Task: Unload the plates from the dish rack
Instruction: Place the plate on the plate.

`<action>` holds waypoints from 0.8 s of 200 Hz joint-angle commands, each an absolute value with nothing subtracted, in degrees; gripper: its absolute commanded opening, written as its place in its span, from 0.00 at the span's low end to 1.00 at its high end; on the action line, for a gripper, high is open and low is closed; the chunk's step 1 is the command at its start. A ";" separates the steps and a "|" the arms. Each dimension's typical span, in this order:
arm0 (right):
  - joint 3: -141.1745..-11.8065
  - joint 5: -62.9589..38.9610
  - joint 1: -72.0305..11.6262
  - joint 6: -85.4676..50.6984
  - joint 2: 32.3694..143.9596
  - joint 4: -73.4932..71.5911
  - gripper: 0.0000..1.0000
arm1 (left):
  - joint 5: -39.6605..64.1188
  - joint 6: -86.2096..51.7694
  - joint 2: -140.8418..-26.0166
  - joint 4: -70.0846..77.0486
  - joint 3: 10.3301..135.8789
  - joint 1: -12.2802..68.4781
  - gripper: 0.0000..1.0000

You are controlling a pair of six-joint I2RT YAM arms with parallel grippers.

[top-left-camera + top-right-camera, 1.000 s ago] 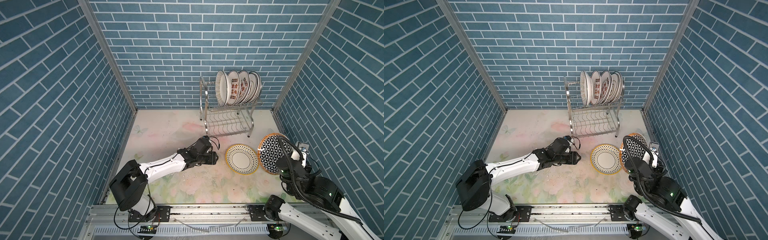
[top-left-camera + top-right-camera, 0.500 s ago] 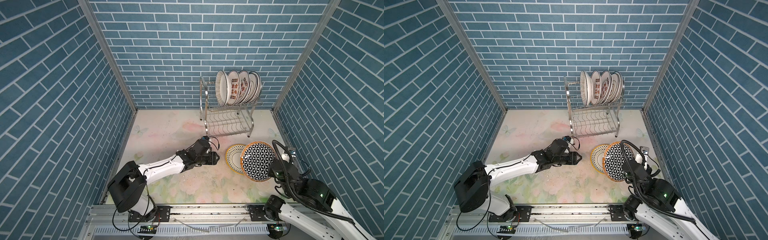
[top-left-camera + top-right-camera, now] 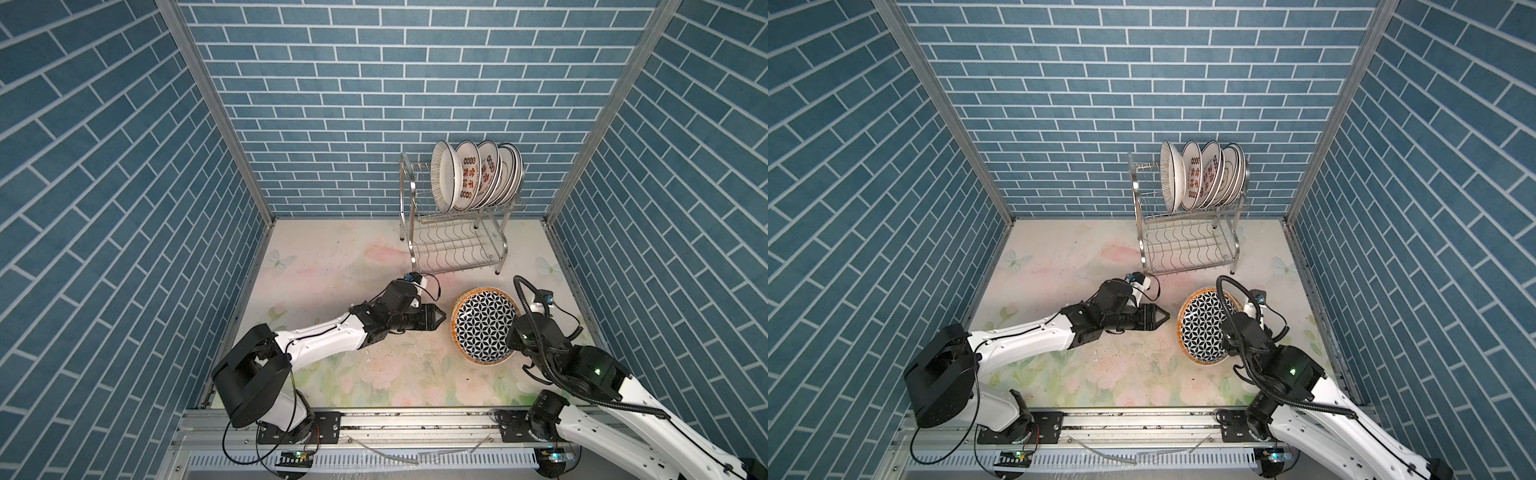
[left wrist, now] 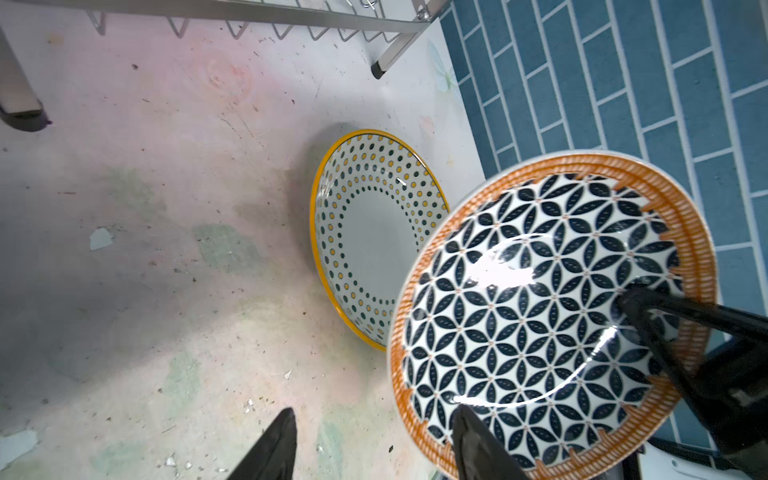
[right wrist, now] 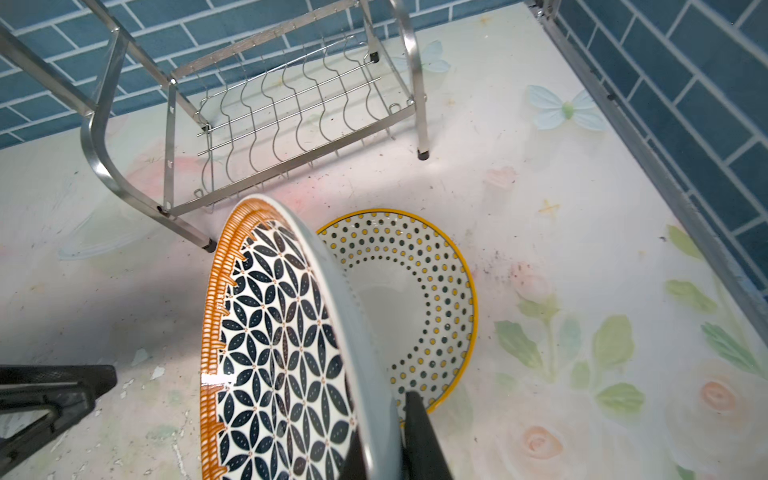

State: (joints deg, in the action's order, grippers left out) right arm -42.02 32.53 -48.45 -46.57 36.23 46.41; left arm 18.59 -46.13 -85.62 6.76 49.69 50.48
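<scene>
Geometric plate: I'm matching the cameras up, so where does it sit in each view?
Top view: geometric plate right of centre, before the dish rack.
Top view: plate just right of centre.
Left wrist: plate looms beyond the left fingers, overlapping the dotted plate.
Right wrist: plate edge-on, clamped in the right fingers.
Landmark: the dish rack.
</scene>
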 commanded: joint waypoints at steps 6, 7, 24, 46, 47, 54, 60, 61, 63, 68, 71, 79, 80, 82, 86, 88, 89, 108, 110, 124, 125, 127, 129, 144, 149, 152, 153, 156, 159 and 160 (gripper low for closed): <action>-41.98 28.68 -47.74 -52.24 38.39 32.59 0.00 | 21.68 -47.23 -86.82 11.60 47.70 49.54 0.61; -41.91 28.62 -47.69 -52.27 38.49 32.42 0.00 | 21.74 -47.21 -86.87 11.69 47.67 49.47 0.61; -41.15 25.62 -46.83 -52.76 39.76 28.85 0.00 | 22.28 -47.42 -87.00 12.98 46.57 48.63 0.61; -40.25 20.85 -45.04 -53.83 41.09 24.72 0.00 | 23.14 -47.75 -86.72 14.51 45.12 47.05 0.61; -40.14 20.85 -44.93 -53.90 41.11 24.53 0.00 | 23.13 -47.78 -86.73 14.59 45.06 46.90 0.61; -39.89 19.31 -44.22 -54.13 41.45 23.42 0.00 | 23.33 -47.91 -86.53 15.12 44.52 46.38 0.61; -39.60 18.12 -43.67 -54.43 41.80 22.62 0.00 | 23.57 -48.14 -86.33 15.62 44.03 45.86 0.61; -39.53 17.94 -43.63 -54.46 41.86 22.47 0.00 | 23.61 -48.20 -86.32 15.72 43.94 45.78 0.61; -39.50 17.54 -43.49 -54.55 41.97 22.14 0.00 | 23.74 -48.24 -86.24 15.97 43.77 45.66 0.61; -39.23 16.62 -43.02 -54.79 42.21 21.44 0.00 | 23.90 -48.40 -85.96 16.32 43.43 45.33 0.60; -39.12 16.04 -42.80 -54.88 42.33 21.01 0.00 | 23.97 -48.42 -85.87 16.50 43.27 45.15 0.60; -38.81 14.63 -42.18 -55.17 42.82 19.99 0.00 | 23.98 -48.27 -85.53 16.76 42.99 44.79 0.60; -38.74 14.48 -42.14 -55.22 42.90 19.92 0.00 | 23.99 -48.30 -85.44 16.82 42.90 44.76 0.60; -38.64 14.14 -42.07 -55.29 42.96 19.70 0.00 | 23.99 -48.26 -85.43 16.86 42.89 44.68 0.60; -38.56 13.58 -41.87 -55.57 43.27 19.29 0.00 | 24.06 -48.21 -85.34 16.95 42.89 44.57 0.59; -38.47 13.33 -41.69 -55.62 43.36 19.02 0.00 | 24.19 -48.20 -85.12 16.89 42.87 44.45 0.59; -38.35 13.17 -41.63 -55.71 43.39 18.82 0.00 | 24.18 -48.22 -85.19 16.88 42.84 44.42 0.59; -37.45 11.01 -40.72 -56.50 44.07 16.52 0.00 | 24.78 -48.38 -85.60 17.22 42.88 43.61 0.54; -37.38 10.93 -40.66 -56.51 44.11 16.39 0.00 | 24.85 -48.44 -85.52 17.18 42.89 43.53 0.53; -36.78 10.14 -40.18 -56.51 44.33 15.25 0.00 | 25.30 -48.84 -85.73 17.46 42.75 43.08 0.49; -36.71 10.12 -40.13 -56.51 44.36 15.14 0.00 | 25.35 -48.85 -85.80 17.48 42.78 43.07 0.49; -36.58 10.05 -40.07 -56.51 44.31 15.01 0.00 | 25.45 -48.93 -85.79 17.53 42.69 43.05 0.48; -36.46 9.85 -39.99 -56.58 44.30 14.72 0.00 | 25.46 -48.95 -85.85 17.57 42.71 43.00 0.47; -35.47 8.86 -39.25 -56.80 44.13 13.32 0.00 | 25.64 -49.21 -85.78 17.24 42.71 42.73 0.44; -34.94 8.52 -38.96 -56.86 43.97 12.60 0.00 | 25.66 -49.28 -85.74 17.14 42.67 42.65 0.43; -34.71 8.22 -38.94 -56.94 43.87 12.04 0.00 | 25.66 -49.29 -85.70 17.08 42.69 42.64 0.42; -34.71 8.07 -38.85 -56.95 43.82 11.87 0.00 | 25.66 -49.30 -85.70 17.11 42.70 42.63 0.42; -34.36 7.89 -38.71 -57.07 43.78 11.50 0.00 | 25.66 -49.31 -85.68 17.07 42.71 42.61 0.41; -34.15 7.59 -38.49 -57.19 43.73 11.25 0.00 | 25.74 -49.32 -85.65 16.93 42.69 42.56 0.40; -34.12 7.49 -38.45 -57.20 43.70 11.21 0.00 | 25.75 -49.36 -85.67 16.95 42.70 42.55 0.39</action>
State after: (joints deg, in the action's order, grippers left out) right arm -35.29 10.66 -39.64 -51.66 45.15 21.74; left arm 24.80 -49.34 -86.24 16.23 43.13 43.11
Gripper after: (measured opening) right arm 0.116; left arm 0.427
